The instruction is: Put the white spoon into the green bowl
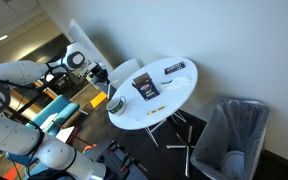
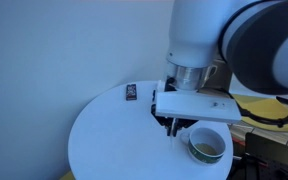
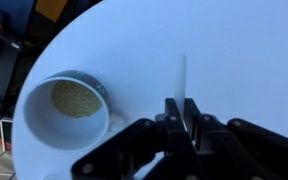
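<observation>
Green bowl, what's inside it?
A layer of tan, grainy food is lying in the bowl. The spoon is outside it, pinched in the tool. In the wrist view nothing covers the inside.

We see a round white counter (image 1: 149,112) that carries only a few things. A small green bowl (image 1: 115,103) stands upright close to its rim, and in the wrist view we look down into its pale inside. Towards the middle is an open dark blue box (image 1: 146,88). A black item (image 1: 176,68) lies well apart from it, near the far edge.
</observation>
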Motion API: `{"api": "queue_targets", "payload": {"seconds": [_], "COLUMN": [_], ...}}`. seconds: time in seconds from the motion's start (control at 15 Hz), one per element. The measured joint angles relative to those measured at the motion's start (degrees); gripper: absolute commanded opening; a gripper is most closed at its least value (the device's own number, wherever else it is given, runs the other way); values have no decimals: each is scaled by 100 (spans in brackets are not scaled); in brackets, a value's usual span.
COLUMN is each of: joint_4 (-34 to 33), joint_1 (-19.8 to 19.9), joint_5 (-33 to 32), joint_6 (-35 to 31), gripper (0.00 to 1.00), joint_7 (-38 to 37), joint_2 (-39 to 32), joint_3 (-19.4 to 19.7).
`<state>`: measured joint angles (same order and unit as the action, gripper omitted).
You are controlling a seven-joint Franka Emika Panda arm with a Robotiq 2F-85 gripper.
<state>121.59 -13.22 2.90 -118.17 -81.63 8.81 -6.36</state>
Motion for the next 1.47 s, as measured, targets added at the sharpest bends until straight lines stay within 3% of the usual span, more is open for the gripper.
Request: {"api": "queue_targets", "payload": {"seconds": [0.27, 0.47, 1.0, 1.27, 1.47], "joint_4": [676, 1238, 2810, 3250, 3421], "joint_1": [233, 402, 674, 818, 1014], "joint_5": [179, 749, 2865, 3756, 4227], "joint_6": [460, 425, -476, -532, -524], "gripper": [3, 3, 3, 3, 3], "joint_7": [-75, 197, 2435, 3566, 4022], "joint_2": [847, 1347, 2109, 2290, 2333], "joint_3": [-62, 10, 688, 877, 886]}}
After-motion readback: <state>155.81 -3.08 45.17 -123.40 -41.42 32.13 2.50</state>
